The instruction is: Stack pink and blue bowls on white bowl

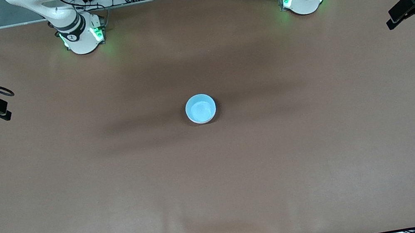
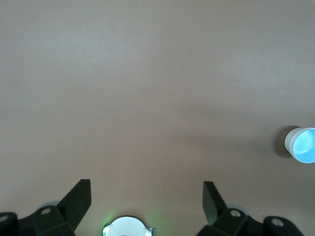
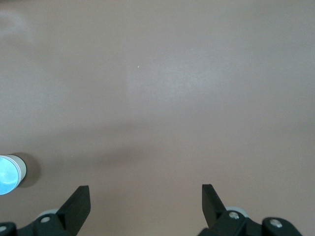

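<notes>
Two white robot arms wait, drawn back to opposite ends of the counter. The left claw (image 2: 146,199) hangs high over bare counter with its two dark fingers (image 2: 78,199) spread wide apart. The right claw (image 3: 145,202) hangs likewise, fingers (image 3: 212,201) spread wide and holding nothing.

Pretty much nothing was in the way here. The only thing standing on the brown surface (image 1: 79,205) was the stack with the blue bowl (image 1: 200,108) on top, mid-surface, with open cloth all round it. The left tool (image 2: 146,201) and right tool (image 3: 145,204) hung wide open over bare cloth at their own ends, well apart from the stack.
</notes>
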Available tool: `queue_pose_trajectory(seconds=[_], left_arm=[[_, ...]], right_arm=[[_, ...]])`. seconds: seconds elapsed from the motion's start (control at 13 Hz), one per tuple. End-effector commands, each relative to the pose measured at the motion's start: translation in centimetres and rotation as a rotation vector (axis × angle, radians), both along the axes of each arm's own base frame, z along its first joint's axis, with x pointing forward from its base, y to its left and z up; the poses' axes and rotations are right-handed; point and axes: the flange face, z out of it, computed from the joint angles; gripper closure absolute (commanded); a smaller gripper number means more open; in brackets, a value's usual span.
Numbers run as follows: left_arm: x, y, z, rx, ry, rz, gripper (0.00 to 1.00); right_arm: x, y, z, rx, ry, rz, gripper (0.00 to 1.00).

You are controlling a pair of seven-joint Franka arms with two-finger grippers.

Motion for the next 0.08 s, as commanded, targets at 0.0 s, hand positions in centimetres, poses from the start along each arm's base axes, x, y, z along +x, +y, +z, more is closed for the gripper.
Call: queue_pose_trajectory(seconds=[0.0], left_arm=[[-0.35,0.08,0.45,0.000,0.002,-0.008,0.00]], right_arm=[[0.27,0.16,0.38,-0.003,-0.008,0.010,0.00]])
